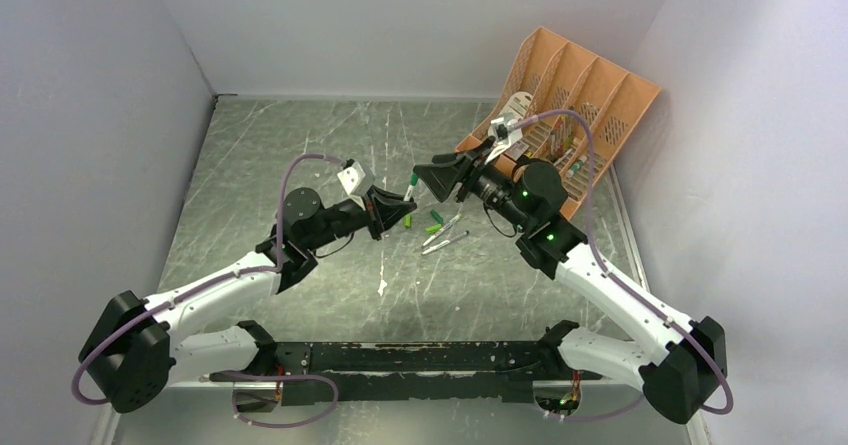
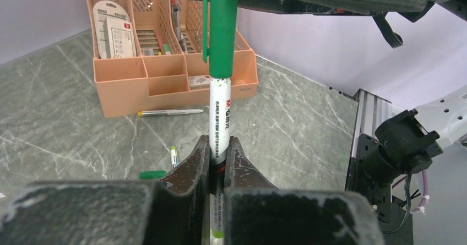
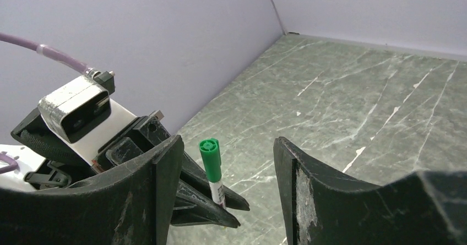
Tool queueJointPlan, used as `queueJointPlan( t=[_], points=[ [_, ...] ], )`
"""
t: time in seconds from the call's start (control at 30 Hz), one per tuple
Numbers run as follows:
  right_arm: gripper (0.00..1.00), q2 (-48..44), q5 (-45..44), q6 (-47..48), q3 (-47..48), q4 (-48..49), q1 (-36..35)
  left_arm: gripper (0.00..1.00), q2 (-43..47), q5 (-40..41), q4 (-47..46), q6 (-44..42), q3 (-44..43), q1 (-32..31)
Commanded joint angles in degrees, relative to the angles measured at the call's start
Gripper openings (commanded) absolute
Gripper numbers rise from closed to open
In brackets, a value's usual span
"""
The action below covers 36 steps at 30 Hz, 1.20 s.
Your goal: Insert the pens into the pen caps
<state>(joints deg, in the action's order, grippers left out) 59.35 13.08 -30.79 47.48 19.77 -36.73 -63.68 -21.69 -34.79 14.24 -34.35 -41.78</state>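
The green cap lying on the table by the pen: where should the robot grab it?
Around its middle, coming straight down from above. The cap lies flat on its side on the table, so fingers can close across its round body. The open right gripper looks free for it.

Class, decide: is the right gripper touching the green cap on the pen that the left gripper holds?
Apart. In the right wrist view the green cap stands between the open fingers of the right gripper, with table showing on either side.
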Motion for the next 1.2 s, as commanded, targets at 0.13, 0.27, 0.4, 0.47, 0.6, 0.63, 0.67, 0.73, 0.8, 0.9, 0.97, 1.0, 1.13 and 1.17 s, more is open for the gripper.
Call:
queueJointPlan(
  t=[0.13,0.27,0.4,0.47,0.6,0.63,0.67,0.73,0.8,0.9,0.97,1.0,1.13,1.17],
  points=[
    [0.57,2.46,2.02,0.1,2.1,0.88,-0.69,0.07,-1.45,-0.9,-0.25,-0.84,-2.28,-0.09],
    [0.5,3.29,2.92,-0.38,2.09,1.74,-1.11,0.07,-1.89,0.14,-0.16,-0.55,-2.24,-0.13],
    [0.37,3.97,3.31,-0.64,1.54,1.75,-1.35,0.07,-1.71,1.57,-0.02,-0.04,-2.27,-0.11],
    [0.28,4.14,3.53,-1.0,0.96,1.94,-1.44,0.07,-1.63,1.67,0.1,-0.01,-2.39,-0.08],
    [0.03,4.4,3.79,-1.15,0.68,1.09,-1.44,0.07,-1.71,1.26,-0.2,0.57,-2.69,-0.16],
    [0.0,4.43,3.59,-1.12,0.68,0.81,-1.43,0.07,-1.63,1.3,-0.15,0.7,-2.81,-0.1],
    [0.0,4.31,3.54,-1.04,0.68,0.39,-1.43,0.07,-1.56,1.37,-0.11,0.71,-2.9,-0.07],
    [0.0,4.32,3.68,-0.87,0.73,-0.45,-1.43,0.07,-1.32,1.59,-0.51,0.94,-3.0,-0.11],
    [0.0,4.52,4.14,-0.86,1.0,-1.62,-1.53,0.07,-1.02,1.31,-1.21,0.78,-3.21,-0.09],
    [0.0,5.04,5.58,-0.88,0.92,-3.29,-1.75,0.07,-1.2,1.55,-2.18,0.51,-3.99,-0.15],
    [0.0,5.18,5.51,-1.05,-0.13,-3.69,-2.42,0.07,-1.6,1.91,-2.13,-0.28,-5.21,-0.11],
    [0.0,5.17,5.52,-1.14,-0.97,-3.54,-2.83,0.07,-1.77,2.2,-1.77,-0.72,-6.03,-0.13],
    [0.0,5.79,5.24,-1.62,-3.67,-4.28,-4.73,0.07,-2.89,1.4,-1.51,-2.51,-9.51,-0.08],
    [0.0,5.9,5.05,-1.71,-4.3,-4.25,-5.32,0.07,-3.39,1.15,-1.17,-2.8,-10.49,-0.08]
  ],
)
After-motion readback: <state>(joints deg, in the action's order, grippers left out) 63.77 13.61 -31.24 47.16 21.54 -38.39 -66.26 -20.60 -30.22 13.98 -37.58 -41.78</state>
